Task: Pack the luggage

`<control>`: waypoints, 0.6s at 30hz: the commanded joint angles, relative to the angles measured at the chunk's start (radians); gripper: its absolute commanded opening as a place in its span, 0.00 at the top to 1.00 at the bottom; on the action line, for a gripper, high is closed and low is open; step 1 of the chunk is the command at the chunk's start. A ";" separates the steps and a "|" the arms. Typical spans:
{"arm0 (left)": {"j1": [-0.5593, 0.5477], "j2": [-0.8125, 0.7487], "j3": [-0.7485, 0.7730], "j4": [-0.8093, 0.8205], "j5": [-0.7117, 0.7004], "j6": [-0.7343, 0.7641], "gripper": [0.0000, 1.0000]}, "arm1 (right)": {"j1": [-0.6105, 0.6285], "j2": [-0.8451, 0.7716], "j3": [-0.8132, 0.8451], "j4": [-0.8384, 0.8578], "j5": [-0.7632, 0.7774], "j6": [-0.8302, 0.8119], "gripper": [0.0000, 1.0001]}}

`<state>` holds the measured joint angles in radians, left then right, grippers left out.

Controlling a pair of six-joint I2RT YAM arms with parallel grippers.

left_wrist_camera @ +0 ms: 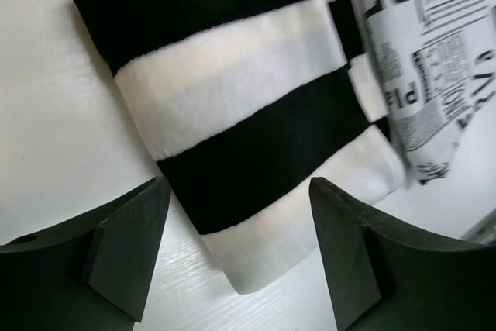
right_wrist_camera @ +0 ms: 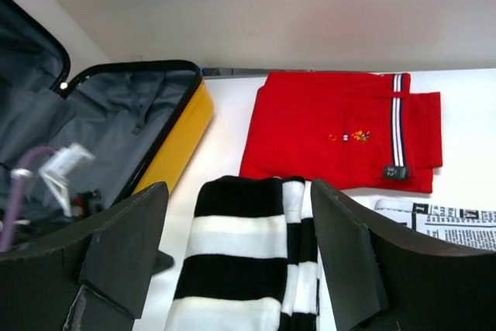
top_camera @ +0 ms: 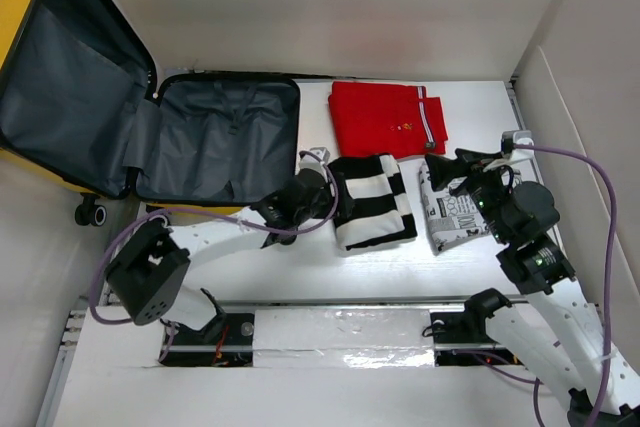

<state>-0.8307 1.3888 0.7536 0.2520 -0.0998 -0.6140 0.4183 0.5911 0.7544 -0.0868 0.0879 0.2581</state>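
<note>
Here we go: my left end effector (left_wrist_camera: 240, 191) is released, jaws wide apart, low over the folded black-and-white striped plush garment (left_wrist_camera: 232, 114). From my left wrist, 1 corner of that cloth sits in the gap between my 2 dark fingers; I cannot tell whether they touch it. From above, I am at the striped garment's 9 o'clock edge.

My right end effector (right_wrist_camera: 239, 191) is released too, jaws spread and grasping nothing. It hovers above the folded white newsprint-pattern cloth (top_camera: 455, 212), which lies just beside the striped garment at its 3 o'clock.

At 12 o'clock from the striped garment lies the flat folded red fabric garment with white-and-dark striped trim (top_camera: 385, 117), close to the back wall.

Now the small yellow hard-shell suitcase (top_camera: 220, 137): it lies open at about 10 o'clock on the white bench (top_camera: 400, 277). Its shallow base is flat, dark grey lining up and bare. Its lid stands tilted back at the far left corner. 1 black wheel shows at the suitcase's near left corner. All 3 folded pieces lie on the bench, outside the suitcase.
</note>
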 commanded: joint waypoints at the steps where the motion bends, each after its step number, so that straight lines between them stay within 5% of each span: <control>1: -0.042 0.058 0.076 -0.071 -0.073 -0.012 0.30 | 0.000 0.003 0.006 0.047 -0.034 -0.013 0.20; 8: -0.117 0.164 0.170 -0.247 -0.245 -0.082 0.21 | 0.000 -0.007 -0.007 0.041 -0.042 -0.019 0.17; 18: -0.062 0.295 0.168 -0.128 -0.163 -0.159 0.12 | 0.000 0.006 -0.006 0.050 -0.180 -0.034 0.14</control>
<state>-0.9260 1.6596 0.8970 0.0616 -0.2970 -0.7464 0.4183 0.5919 0.7486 -0.0853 -0.0093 0.2489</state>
